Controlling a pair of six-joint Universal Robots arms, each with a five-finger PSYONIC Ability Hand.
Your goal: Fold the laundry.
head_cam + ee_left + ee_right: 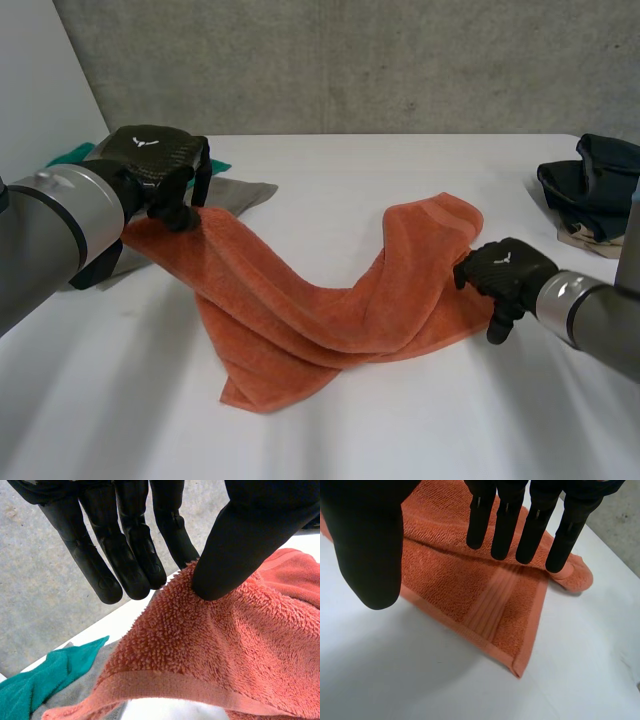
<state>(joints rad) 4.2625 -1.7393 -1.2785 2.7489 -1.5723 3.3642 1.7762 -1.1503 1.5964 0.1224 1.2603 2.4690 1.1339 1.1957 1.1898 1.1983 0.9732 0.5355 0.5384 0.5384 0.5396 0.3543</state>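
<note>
- Head view: orange towel (pixel 300 310) lies twisted across the desk (pixel 400 430); left robot hand (pixel 160 165) lifts one end, right robot hand (pixel 505 272) sits at the other; pulling now likely tightens the twist
- Left wrist view: thumb (pixel 235 545) pinches the towel edge against a finger; hold looks shallow, may slip under tension
- Right wrist view: right robot hand open, fingers (pixel 505 525) straight above the towel corner, thumb apart; a grab could catch both layers

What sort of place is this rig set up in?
Probably a lab or test cell, not a home: a bare concrete wall behind a plain white table, with an orange towel across it and a dark clothes pile staged at the table's far right edge.
</note>
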